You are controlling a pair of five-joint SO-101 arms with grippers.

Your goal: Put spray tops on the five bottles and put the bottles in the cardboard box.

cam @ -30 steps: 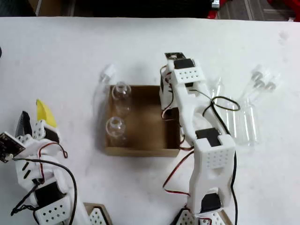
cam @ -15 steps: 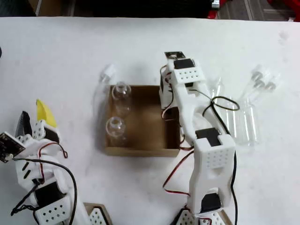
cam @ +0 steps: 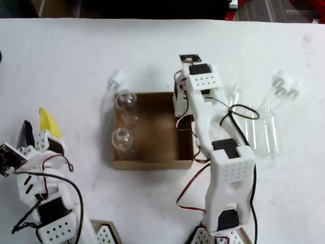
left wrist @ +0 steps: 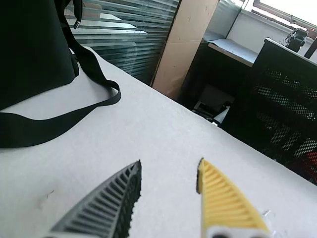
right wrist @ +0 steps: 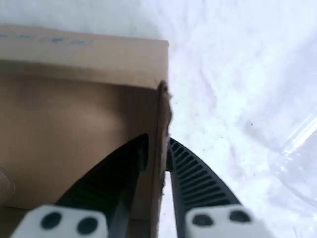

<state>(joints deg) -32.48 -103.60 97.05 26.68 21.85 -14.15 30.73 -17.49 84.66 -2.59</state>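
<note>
Left gripper [cam: 34, 118], from above, sits spread apart at the table [cam: 76, 51]'s left; the cardboard box [cam: 152, 163] holds two bottles [cam: 125, 100] by its left wall. Left wrist: its fingers [left wrist: 223, 203] gape over the table. Right wrist: right gripper [right wrist: 157, 148] pinches the box's side wall

Table [cam: 76, 51] with cardboard box [cam: 152, 163], several bottles [cam: 266, 134]

Item for you: cardboard box [cam: 147, 164], right wall partly hidden under the right arm [cam: 231, 173]; one bottle [right wrist: 297, 158] cut off at the edge.
</note>
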